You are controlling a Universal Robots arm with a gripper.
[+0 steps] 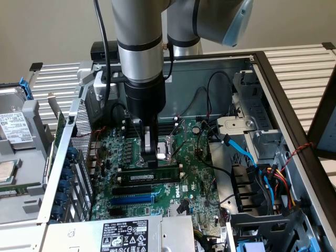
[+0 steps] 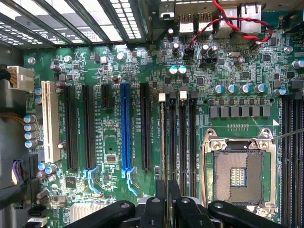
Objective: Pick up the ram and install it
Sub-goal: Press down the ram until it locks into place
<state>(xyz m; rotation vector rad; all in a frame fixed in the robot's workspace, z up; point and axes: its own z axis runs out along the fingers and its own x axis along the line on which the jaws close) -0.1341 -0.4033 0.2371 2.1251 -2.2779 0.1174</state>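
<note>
The ram, a dark-green stick with a white label, stands on edge in a black memory slot on the motherboard, beside the processor socket. My gripper reaches straight down onto its top edge near the middle. In the wrist view the ram shows edge-on as a thin strip running between the slots, and my gripper has its black fingers drawn close together on either side of that strip, not yet shut on it.
The open processor socket lies right beside the memory slots. A blue expansion slot and black slots sit further off. Blue and black cables hang at the exterior view's right, by the drive cage. A red-black twisted wire crosses near the rear ports.
</note>
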